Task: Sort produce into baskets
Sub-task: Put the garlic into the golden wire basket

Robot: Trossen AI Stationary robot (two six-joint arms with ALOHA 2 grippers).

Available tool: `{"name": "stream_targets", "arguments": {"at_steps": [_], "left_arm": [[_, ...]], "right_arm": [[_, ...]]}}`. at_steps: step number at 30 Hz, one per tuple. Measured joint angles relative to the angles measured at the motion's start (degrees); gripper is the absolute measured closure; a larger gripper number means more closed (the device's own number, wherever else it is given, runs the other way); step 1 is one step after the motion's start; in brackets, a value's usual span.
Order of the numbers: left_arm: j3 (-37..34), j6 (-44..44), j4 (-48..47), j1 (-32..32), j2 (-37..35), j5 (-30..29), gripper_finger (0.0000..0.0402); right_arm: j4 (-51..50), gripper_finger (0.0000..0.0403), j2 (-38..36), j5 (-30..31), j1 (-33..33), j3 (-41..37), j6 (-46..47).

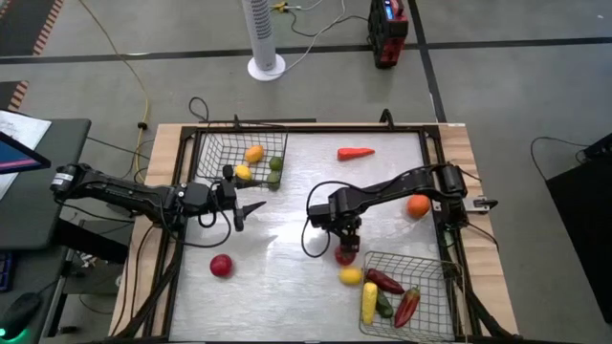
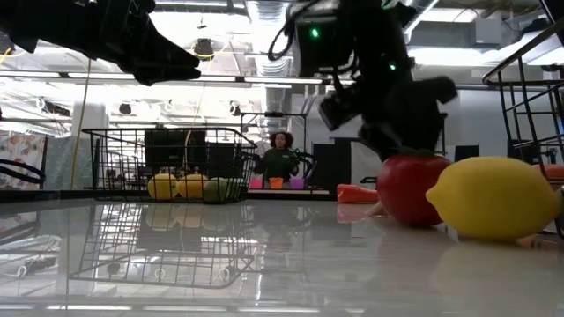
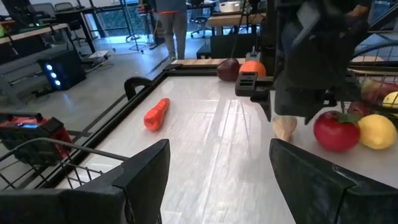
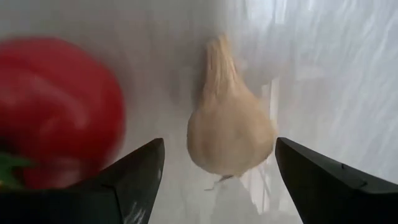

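Garlic [image 4: 230, 134] sits dead centre in the right wrist view, pale bulb with its pointed stem running toward the top of the frame, lying on the glossy white table [image 1: 287, 182]. The right gripper [image 4: 214, 171] hangs directly over it, fingers spread wide on either side, nothing held yet. By the look of it, this is a light, hard toy, smooth and likely to skid on that slick surface, so the fat middle of the bulb is the place to pinch, not the tapering stem.

Just beside it at left of that frame, a red tomato [image 4: 53, 112], close enough to get nudged. In the high view, lower centre-right, a lemon [image 1: 351, 276] lies just below the tomato, next to the lower-right basket [image 1: 435, 268].

The left gripper [image 1: 251, 206] waits left of centre, jaws parted and empty, near the upper-left basket [image 1: 212, 153].
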Motion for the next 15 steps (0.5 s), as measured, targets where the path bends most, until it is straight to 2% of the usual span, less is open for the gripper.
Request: {"name": "stream_targets", "arguments": {"at_steps": [6, 15], "left_arm": [[0.0, 0.1, 0.3, 0.0, 0.0, 0.0, 0.0137], [0.0, 0.1, 0.3, 0.0, 0.0, 0.0, 0.0137]], "right_arm": [[0.6, 0.0076, 0.0, 1.3, -0.3, -1.5, -0.4], [3.6, 0.0125, 0.0, 1.5, -0.3, -1.5, -1.6]]}}
